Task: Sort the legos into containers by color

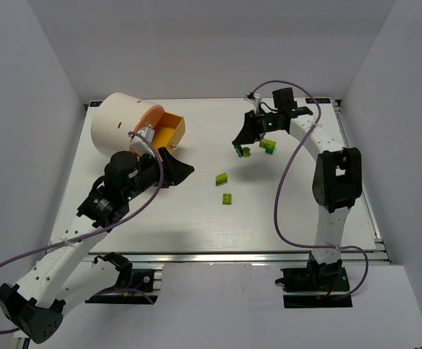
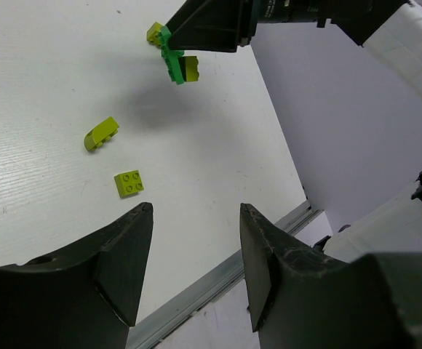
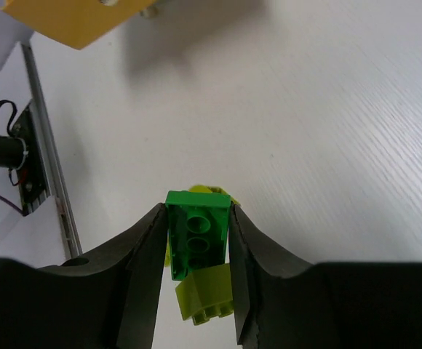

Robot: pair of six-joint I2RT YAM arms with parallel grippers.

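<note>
right pincer (image 3: 196,212): clamped on green brick (image 3: 196,240), yellow-green brick (image 3: 207,294) stuck under it, both raised off table (image 1: 196,225), apparently for sorting | left pincer (image 2: 195,212): apart, empty, beside orange tray (image 1: 169,129)

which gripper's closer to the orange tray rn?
Left. The left gripper sits open just in front of the orange tray. The right gripper is farther off across the table, shut on a green lego.
</note>
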